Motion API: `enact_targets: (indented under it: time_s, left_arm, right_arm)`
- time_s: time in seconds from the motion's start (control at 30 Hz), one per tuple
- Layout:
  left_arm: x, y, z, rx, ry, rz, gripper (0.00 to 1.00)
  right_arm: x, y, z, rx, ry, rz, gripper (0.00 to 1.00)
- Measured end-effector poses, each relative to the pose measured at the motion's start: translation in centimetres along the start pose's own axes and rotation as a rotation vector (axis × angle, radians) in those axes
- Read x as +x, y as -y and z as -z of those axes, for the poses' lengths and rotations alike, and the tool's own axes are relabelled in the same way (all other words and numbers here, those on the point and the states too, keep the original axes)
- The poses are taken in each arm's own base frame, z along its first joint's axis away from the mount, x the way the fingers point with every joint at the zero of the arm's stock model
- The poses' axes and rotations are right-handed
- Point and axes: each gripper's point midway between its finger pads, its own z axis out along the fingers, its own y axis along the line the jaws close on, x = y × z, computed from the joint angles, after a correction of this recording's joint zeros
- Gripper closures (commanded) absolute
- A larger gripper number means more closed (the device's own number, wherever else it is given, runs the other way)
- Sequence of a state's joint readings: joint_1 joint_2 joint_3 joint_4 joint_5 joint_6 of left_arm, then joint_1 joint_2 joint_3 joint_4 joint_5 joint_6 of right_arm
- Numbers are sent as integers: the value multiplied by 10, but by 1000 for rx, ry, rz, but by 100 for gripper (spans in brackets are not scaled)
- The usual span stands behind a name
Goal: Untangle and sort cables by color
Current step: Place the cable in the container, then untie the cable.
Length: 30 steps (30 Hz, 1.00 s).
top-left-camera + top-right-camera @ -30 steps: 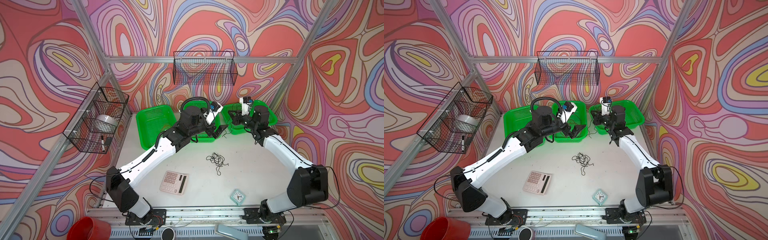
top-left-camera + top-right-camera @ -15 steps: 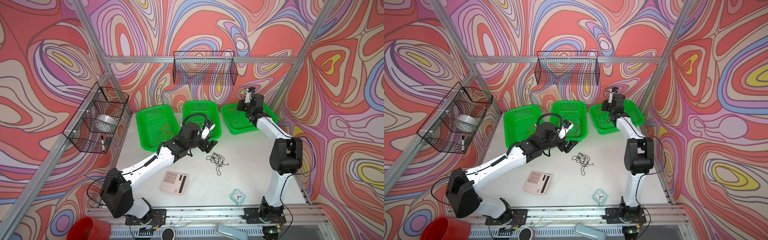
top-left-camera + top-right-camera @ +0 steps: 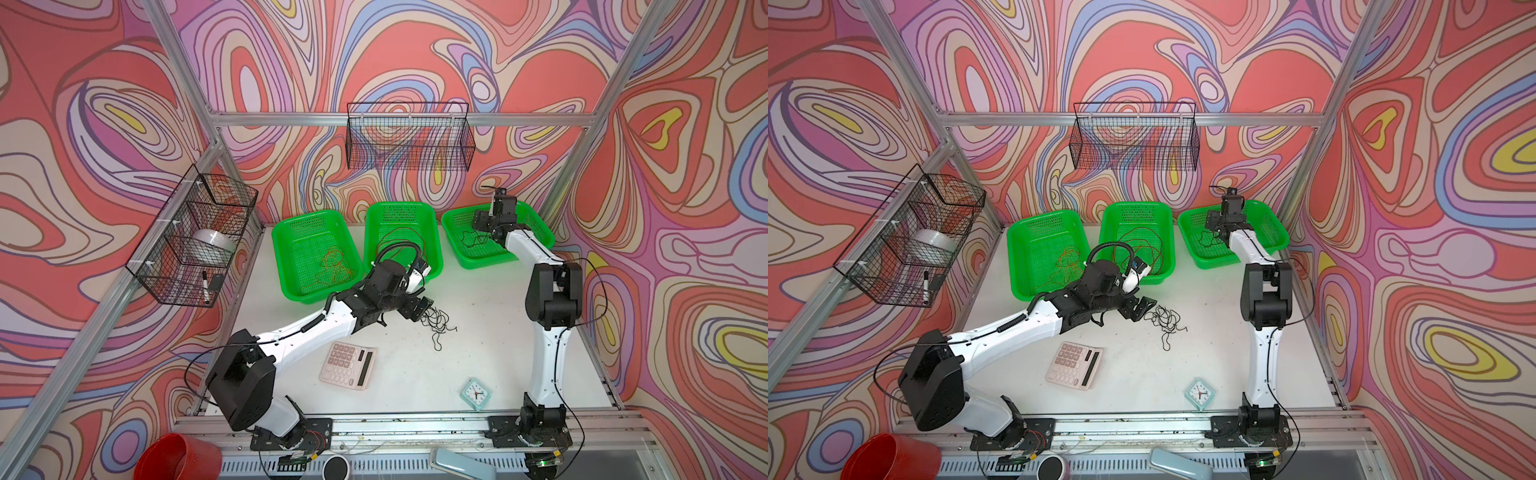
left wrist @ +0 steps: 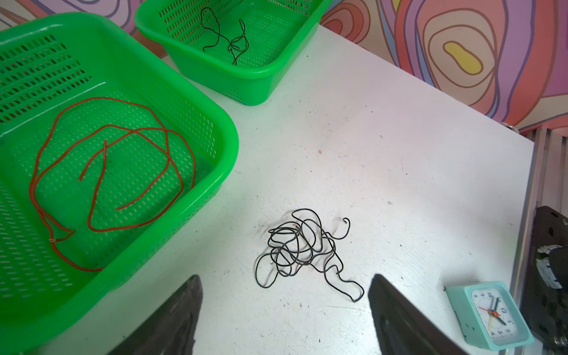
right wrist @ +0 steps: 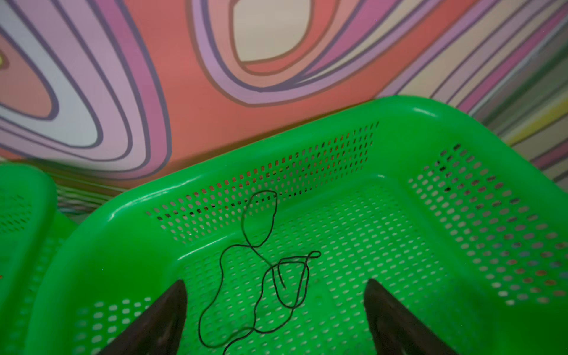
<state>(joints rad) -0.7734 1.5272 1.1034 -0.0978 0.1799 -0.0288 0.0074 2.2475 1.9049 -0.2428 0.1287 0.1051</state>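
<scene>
- L gripper: your fingers stand wide apart w/ nothing clamped btwn them. It sits well above the table, just in front of the mid basket.
- Black tangle: a loose knot of thin black wire lying flat on the table, just ahead of the L fingertips. One tail curls out near one finger. In both top views it lies right beside the gripper's tip; they don't touch, though.
- R gripper: fingers apart here too, holding nothing. It hangs over the right basket, at the back of the table on the R side.
- Black cable: one loopy strand on the right basket's floor, below the gap btwn the R fingers. One loop leans up against the perforated wall.
- Red cable: a few wide loops on the mid basket's floor, all inside the rim.
- Orange cable: bunched in the left basket, toward its near end.
- Baskets: three green ones in a row along the back wall, side by side.
- Other stuff: a pink calculator and a small teal clock lie on the table toward the front edge, both apart from the tangle.
</scene>
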Motion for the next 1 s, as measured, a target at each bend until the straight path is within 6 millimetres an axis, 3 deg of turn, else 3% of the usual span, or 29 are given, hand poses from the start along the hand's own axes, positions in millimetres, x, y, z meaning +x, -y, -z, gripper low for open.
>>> enact_targets:
  time_s: [0.2, 0.37, 0.47, 0.53, 0.6, 0.67, 0.83, 0.93, 1.0]
  left_arm:
    - [23, 0, -24, 21, -77, 13, 23]
    - [37, 0, -41, 34, -123, 22, 28]
    - [41, -2, -44, 31, -133, 24, 31]
    - [39, -3, -44, 22, -125, 25, 32]
    - [36, -5, -44, 8, -112, 26, 35]
    - [33, -10, -45, -16, -100, 31, 37]
    - [39, -28, -41, -103, -55, 67, 43]
    - [47, -45, -34, -160, -47, 100, 43]
    - [46, -53, -31, -187, -37, 113, 43]
  right_arm:
    - [6, 4, 31, 4, -76, 19, 2]
    - [8, -3, 101, -91, -71, 3, 7]
    - [10, -15, 146, -171, -51, -19, 17]
    - [23, -32, 173, -228, -61, -23, 25]
    - [46, -54, 191, -290, -98, -21, 30]
    - [85, -80, 203, -360, -173, -12, 35]
    - [200, -126, 219, -506, -427, 30, 45]
    - [234, -141, 227, -567, -501, 32, 48]
    - [238, -151, 229, -603, -507, 27, 49]
